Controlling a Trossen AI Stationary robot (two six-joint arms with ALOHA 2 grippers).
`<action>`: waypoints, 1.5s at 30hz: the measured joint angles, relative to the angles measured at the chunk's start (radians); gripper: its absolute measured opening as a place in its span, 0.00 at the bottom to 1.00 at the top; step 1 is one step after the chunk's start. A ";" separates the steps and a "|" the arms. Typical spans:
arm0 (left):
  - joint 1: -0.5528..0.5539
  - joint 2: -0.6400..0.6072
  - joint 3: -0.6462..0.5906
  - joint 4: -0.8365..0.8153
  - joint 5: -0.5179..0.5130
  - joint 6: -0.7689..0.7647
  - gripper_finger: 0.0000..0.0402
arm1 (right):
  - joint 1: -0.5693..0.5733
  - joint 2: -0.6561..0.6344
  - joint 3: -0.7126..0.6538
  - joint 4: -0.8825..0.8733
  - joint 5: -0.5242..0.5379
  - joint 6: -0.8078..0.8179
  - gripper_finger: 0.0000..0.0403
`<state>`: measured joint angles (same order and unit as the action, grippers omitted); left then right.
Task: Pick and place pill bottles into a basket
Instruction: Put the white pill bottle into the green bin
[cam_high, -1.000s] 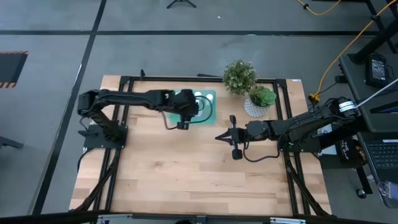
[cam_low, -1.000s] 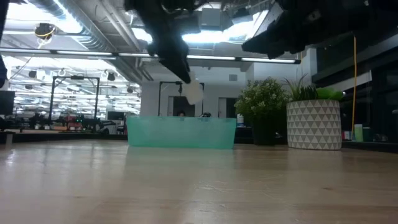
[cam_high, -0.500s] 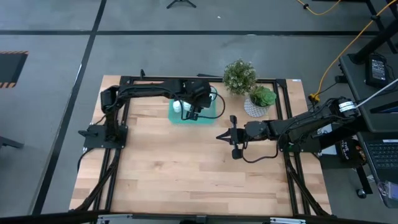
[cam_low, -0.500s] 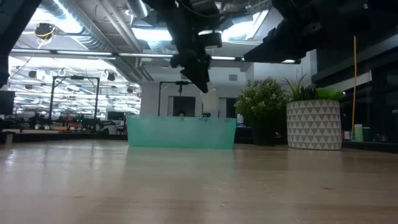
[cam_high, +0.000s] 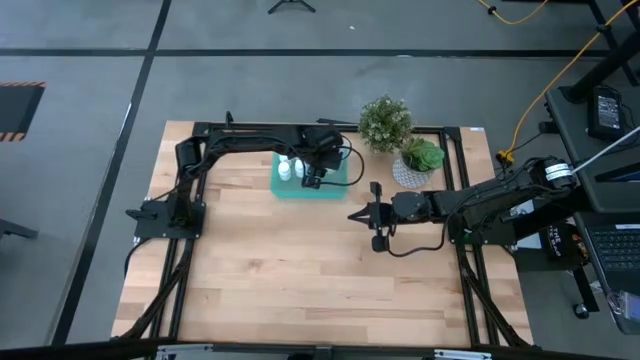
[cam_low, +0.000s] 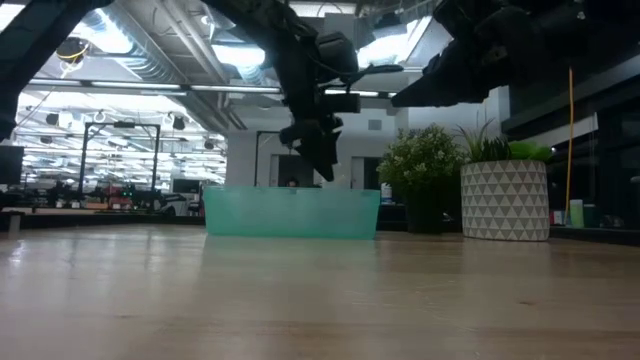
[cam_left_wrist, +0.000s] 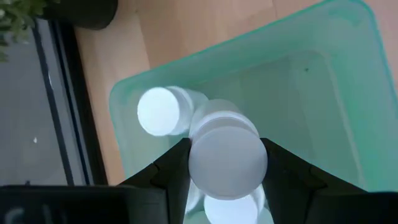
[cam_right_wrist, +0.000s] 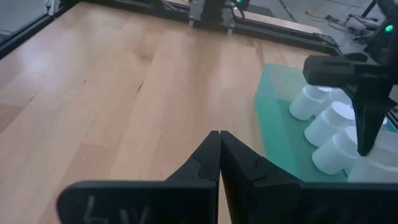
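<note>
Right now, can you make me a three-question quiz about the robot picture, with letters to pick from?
1. Where is the left pincer?
A. Over the translucent teal plastic basket
B. Beside the white patterned plant pot
C. At the table's near edge

2. What colour is the small cylindrical pill bottle it holds?
A. Red
B. White
C. Black

3. How are the right pincer's fingers?
A. Spread wide
B. Shut together, empty
C. Shut on a bottle

Answers: 1 A, the high view shows it above the basket. 2 B, the left wrist view shows a white cap between the fingers. 3 B, the right wrist view shows the fingers meeting with nothing between.
</note>
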<state>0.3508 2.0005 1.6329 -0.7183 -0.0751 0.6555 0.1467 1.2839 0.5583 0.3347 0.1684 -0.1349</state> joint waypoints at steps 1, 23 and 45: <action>0.000 0.005 0.000 0.008 0.000 0.005 0.39 | 0.000 0.000 0.000 0.000 0.000 0.000 0.04; 0.001 0.067 -0.002 0.020 0.036 0.012 0.39 | 0.000 0.000 0.000 -0.014 -0.001 0.003 0.04; 0.002 0.059 -0.002 0.064 0.010 -0.014 0.53 | 0.000 0.000 0.000 -0.028 -0.001 0.003 0.04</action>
<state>0.3527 2.0595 1.6314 -0.6546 -0.0655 0.6420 0.1467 1.2839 0.5583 0.3068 0.1673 -0.1318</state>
